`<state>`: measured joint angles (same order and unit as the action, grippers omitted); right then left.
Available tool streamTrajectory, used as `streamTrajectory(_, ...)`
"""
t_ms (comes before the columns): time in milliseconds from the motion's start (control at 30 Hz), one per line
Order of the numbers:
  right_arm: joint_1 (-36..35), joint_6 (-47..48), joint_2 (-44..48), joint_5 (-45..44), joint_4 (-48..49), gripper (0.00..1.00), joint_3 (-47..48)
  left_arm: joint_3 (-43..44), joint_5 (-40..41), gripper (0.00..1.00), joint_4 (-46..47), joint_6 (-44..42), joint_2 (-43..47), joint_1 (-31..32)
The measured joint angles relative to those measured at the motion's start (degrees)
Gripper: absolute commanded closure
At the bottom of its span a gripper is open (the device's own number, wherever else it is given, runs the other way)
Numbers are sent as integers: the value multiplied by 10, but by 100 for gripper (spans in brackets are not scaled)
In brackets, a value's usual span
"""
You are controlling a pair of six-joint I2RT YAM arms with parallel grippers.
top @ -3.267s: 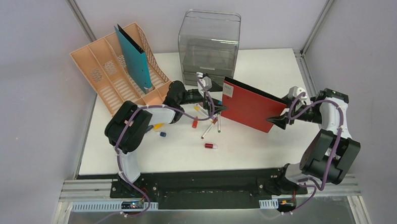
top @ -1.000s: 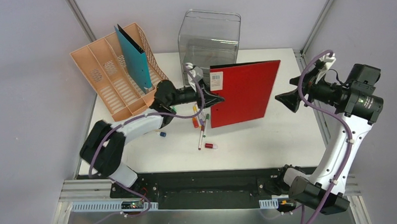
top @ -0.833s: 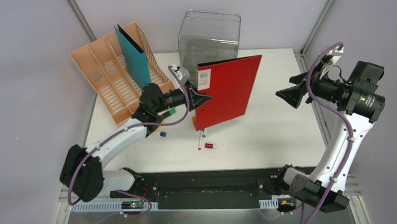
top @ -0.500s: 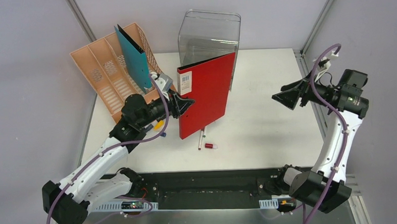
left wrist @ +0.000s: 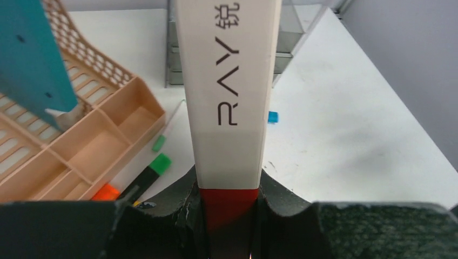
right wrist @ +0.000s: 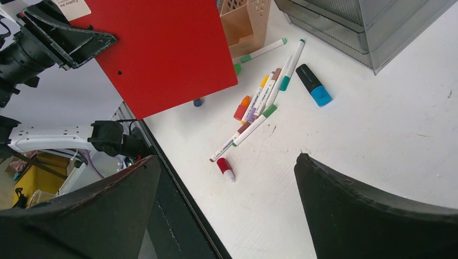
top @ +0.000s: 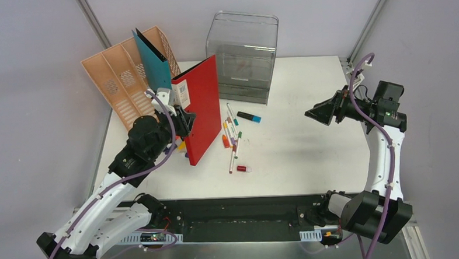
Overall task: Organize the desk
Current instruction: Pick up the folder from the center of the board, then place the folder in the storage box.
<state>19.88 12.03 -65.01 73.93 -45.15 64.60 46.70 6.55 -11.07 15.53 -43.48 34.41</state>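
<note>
Pinching the red folder [top: 202, 110] by its spine, your left fingers [left wrist: 181, 208] are clamped on either side of it, just below the white label [left wrist: 229, 81] printed RAY. The folder stands upright on edge beyond those fingers. You cannot tell whether its bottom edge touches the table [top: 310, 155].

Just to the left of the left fingers sits the peach file rack [top: 117, 82]. A teal folder [top: 154, 65] stands in one of its slots, close beside the red one.

Your right fingers [right wrist: 367, 216] are spread wide and hold nothing. They hover above the right part of the table, well apart from the red folder. Ahead of and below them lies a loose cluster of markers [right wrist: 259, 102]. A blue-capped highlighter [right wrist: 313, 85] lies just beside the cluster, and a small red marker [right wrist: 226, 168] lies at the cluster's front end. The clear grey drawer box [top: 244, 47] stands beyond the markers.

The white table lies under both pairs of fingers and carries the rack, box and markers.
</note>
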Motion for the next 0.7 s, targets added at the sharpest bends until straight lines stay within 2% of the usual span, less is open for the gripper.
streamTrajectory(233,-1,-7,-1,-7,14,1,0,40,84,100,-84,-21,26,0)
streamTrajectory(433,-3,-10,-4,-11,16,1,0,70,131,100,-125,-57,66,0)
streamTrajectory(700,-10,-12,-7,-13,16,1,0,151,184,100,-194,-93,75,0)
